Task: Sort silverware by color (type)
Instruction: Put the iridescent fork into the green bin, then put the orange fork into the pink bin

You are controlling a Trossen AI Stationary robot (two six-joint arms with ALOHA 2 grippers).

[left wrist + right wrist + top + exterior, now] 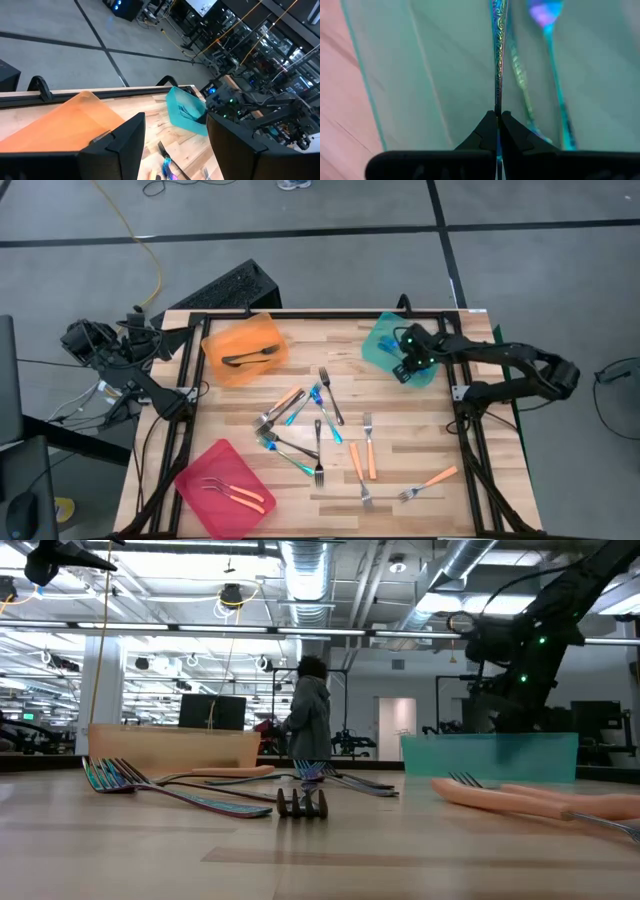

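The right gripper is hanging over the teal tray at the table's far right corner, its fingers clenching the slim handle of an iridescent blue fork above the tray floor, beside another blue piece lying there. The left gripper is waiting with jaws half open, off the table's far left edge near the orange tray, which is holding a dark fork. The loose forks are lying scattered across the table's middle, leaving bare wood along the right edge. The pink tray is sitting at the near left corner, holding two orange forks
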